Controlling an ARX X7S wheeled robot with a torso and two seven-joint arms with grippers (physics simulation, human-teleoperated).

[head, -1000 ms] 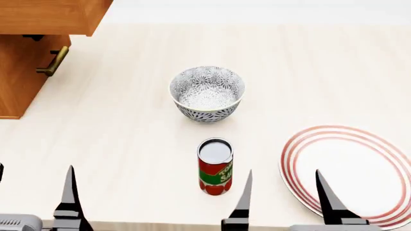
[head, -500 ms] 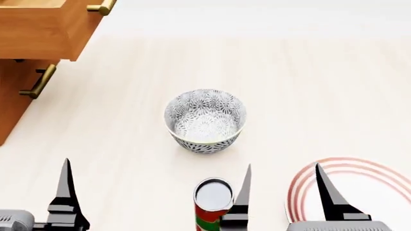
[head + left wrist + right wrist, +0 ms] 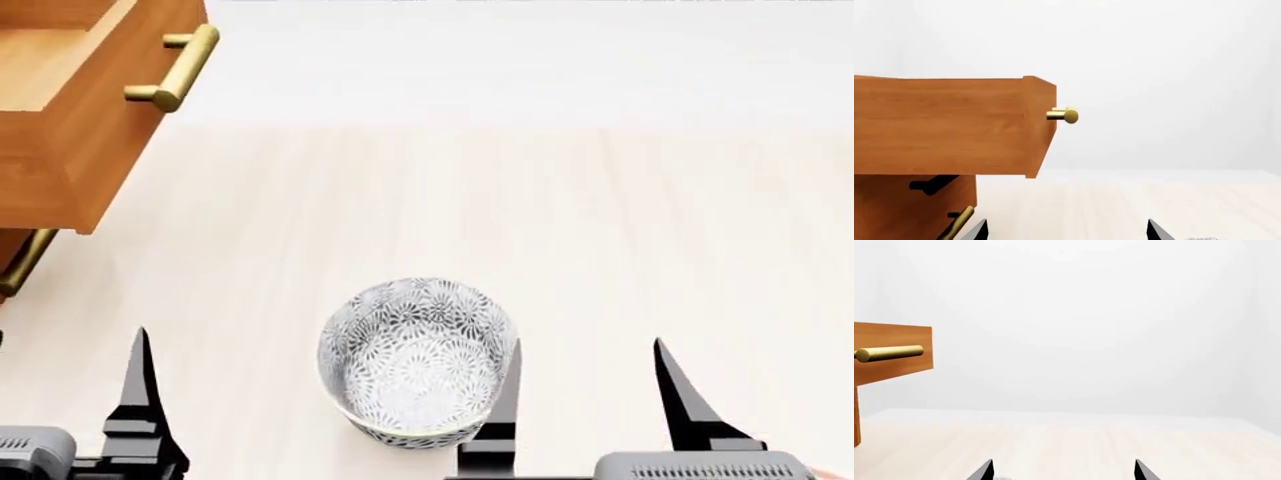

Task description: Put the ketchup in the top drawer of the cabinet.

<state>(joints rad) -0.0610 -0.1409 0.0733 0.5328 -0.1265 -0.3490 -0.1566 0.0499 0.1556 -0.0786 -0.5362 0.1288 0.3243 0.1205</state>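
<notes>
Pale wood-grain planks make up the bench (image 3: 627,230) we look down on, and behind it we see only a plain white backdrop. Most of the bench is bare, from the middle out to the right side and the far edge.

At the far left stands the cabinet (image 3: 894,210), honey-brown, with the top drawer (image 3: 74,110) pulled out so that it overhangs the bench; its brass bar handle (image 3: 180,68) faces the open middle. Under it we see part of the lower handle (image 3: 24,262). From the left wrist view the drawer's underside sits well above the bench surface.

Near us, a grey-patterned bowl (image 3: 416,360) stands upright, just beside the inner finger of our right gripper (image 3: 587,400). Our left gripper (image 3: 134,400) is low at the left; only one of its fingers shows from the head. Both grippers are spread wide with nothing between the fingers.

We cannot find the ketchup in any view.
</notes>
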